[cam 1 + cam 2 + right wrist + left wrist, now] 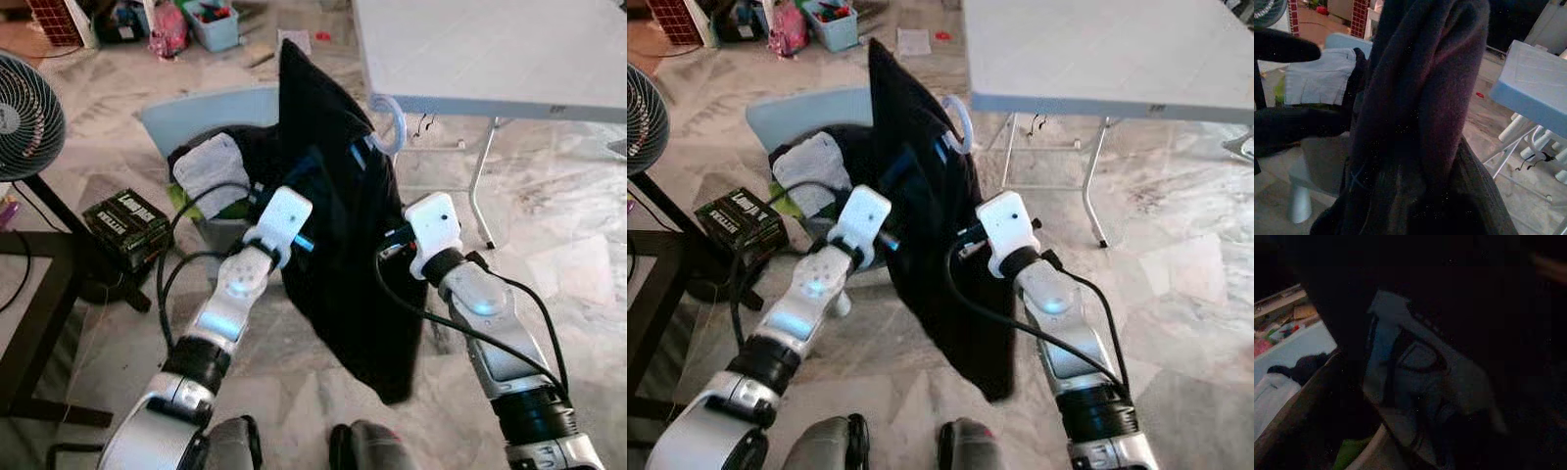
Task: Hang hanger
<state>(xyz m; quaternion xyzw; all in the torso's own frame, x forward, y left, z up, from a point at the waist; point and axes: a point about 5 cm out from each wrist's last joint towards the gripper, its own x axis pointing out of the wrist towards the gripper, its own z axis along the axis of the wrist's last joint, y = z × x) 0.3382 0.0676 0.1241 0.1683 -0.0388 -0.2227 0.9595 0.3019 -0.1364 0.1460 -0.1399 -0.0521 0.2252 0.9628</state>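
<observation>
Both arms are up, a black garment (343,245) on a pale blue hanger (387,122) hanging between them, its hook beside the white table (490,59) edge. Left end effector (309,230) is buried in cloth, grip impossible to tell; right end effector is open beside the cloth.

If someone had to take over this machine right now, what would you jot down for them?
Left end effector: raised against the black garment; its fingers are buried in the cloth, so the grip cannot be confirmed.
Right end effector: raised at the garment's other side, fingers visible and open.
Things: the garment is held up between both arms, with the hanger's pale blue hook sticking out near the white folding table. Below sits a laundry basket of clothes.
Done: garment on hanger, lifted up.
Left: hook it onto something; no rail is visible.
</observation>
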